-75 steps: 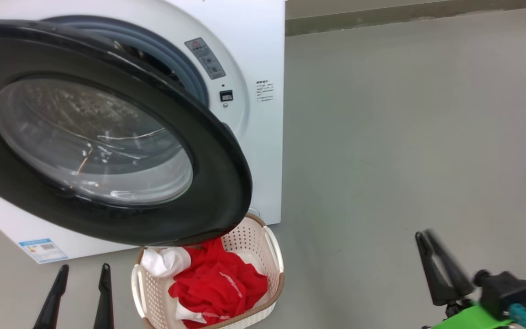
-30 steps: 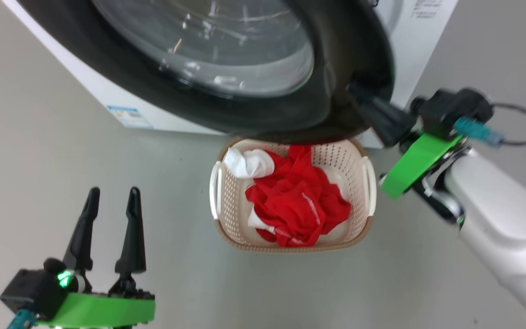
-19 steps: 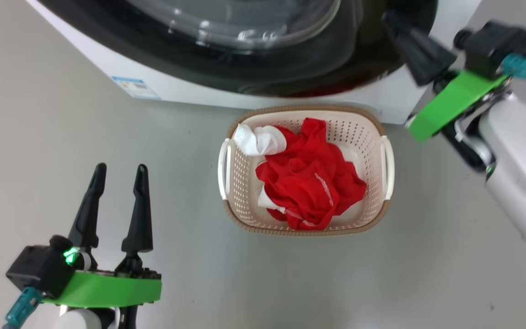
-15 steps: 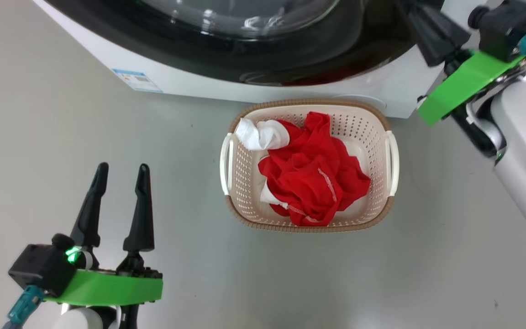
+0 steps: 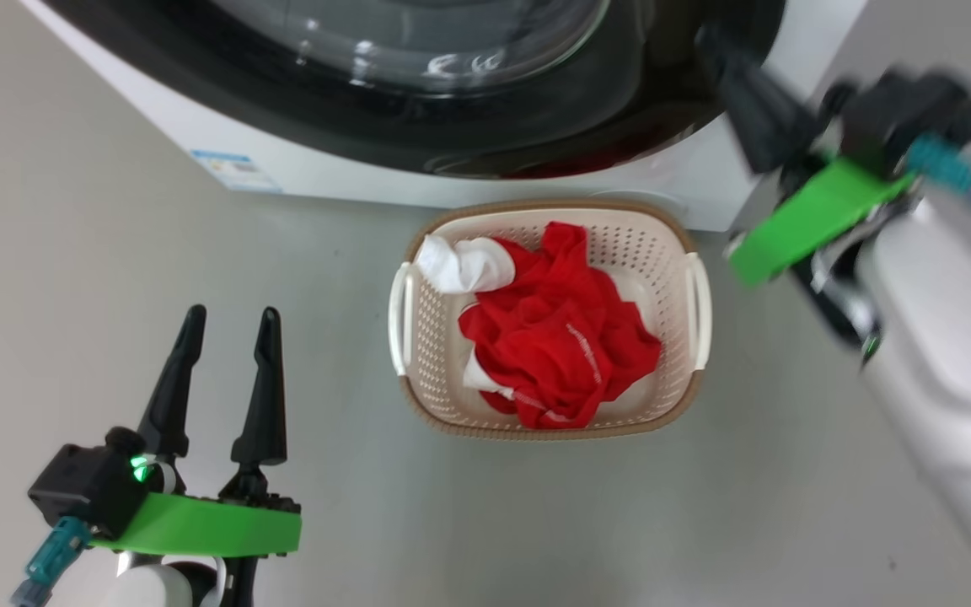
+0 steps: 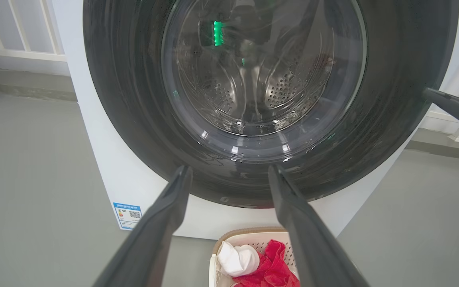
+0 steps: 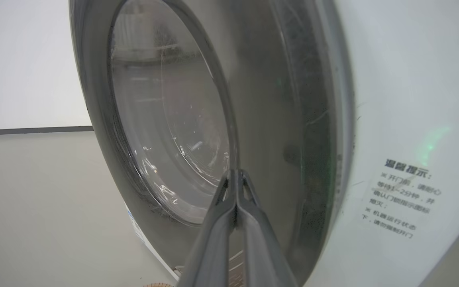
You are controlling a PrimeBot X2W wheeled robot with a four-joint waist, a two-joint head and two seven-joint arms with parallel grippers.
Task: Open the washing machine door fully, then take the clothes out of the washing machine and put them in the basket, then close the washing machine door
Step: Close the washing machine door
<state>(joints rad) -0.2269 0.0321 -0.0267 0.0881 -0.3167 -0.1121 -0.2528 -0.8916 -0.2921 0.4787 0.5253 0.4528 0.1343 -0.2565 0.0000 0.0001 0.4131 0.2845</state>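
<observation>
**Door all but home, and a slip now would spoil it**

From where I stand, the washing machine door (image 5: pixel 536 126) lies against the front of the washing machine (image 5: pixel 351 181) at 12 o'clock. I cannot tell whether the latch has caught. The right gripper (image 7: pixel 235 175), at 2 o'clock, has its two fingers clenched together on nothing, tips drawing away from the door's glossy black rim. The left gripper (image 5: pixel 232 316) hangs at 7 o'clock over the grey floor (image 5: pixel 115 253), fingers spread wide and empty, well apart from everything.

The clothes (image 5: pixel 553 346) lie in the basket (image 5: pixel 422 337), which sits on the floor just below the door, in the middle of the scene.

What worries me is that the rim is slick and curved. Those narrow pinched tips could, in another push, skid off toward the glass or the white panel and leave the door unlatched. If the push ended short, I'd expect the door to swing back out over the basket. The pale right forearm (image 5: pixel 941 337) is also near the basket's 3 o'clock handle (image 5: pixel 699 312), and a low sweep could knock it.

The count:
- one machine
- one door
- one basket with two white handles
- one red-and-white heap (how many garments, I cannot tell)
- one blue sticker (image 5: pixel 237 171)
- two grippers
</observation>
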